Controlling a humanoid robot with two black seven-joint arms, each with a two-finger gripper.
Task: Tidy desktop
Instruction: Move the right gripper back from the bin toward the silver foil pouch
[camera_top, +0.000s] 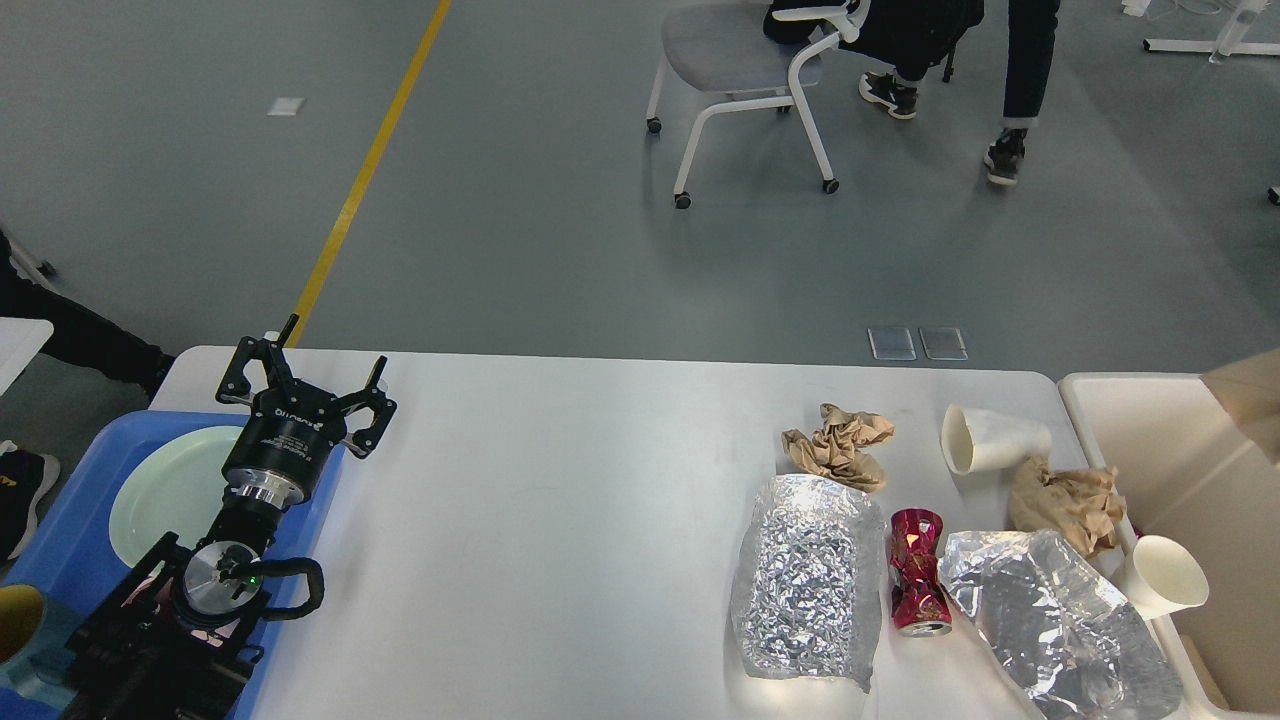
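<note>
The white desktop (560, 500) fills the lower part of the head view. At its right end lie a crumpled brown paper ball (838, 445), a white paper cup on its side (990, 440), a second crumpled brown paper (1065, 500), a foil bag (805, 585), a crushed red can (918, 585) and a foil sheet (1060, 615). My left gripper (325, 365) is open and empty above the table's left end. My right gripper is out of view. A corner of brown paper bag (1248, 400) shows at the right edge.
A cream-white bin (1150, 430) stands off the table's right end, with a white cup (1160, 590) at its near wall. A blue tray (60, 540) with a pale green plate (165, 490) lies under my left arm. A chair (740, 60) and a person's legs are behind.
</note>
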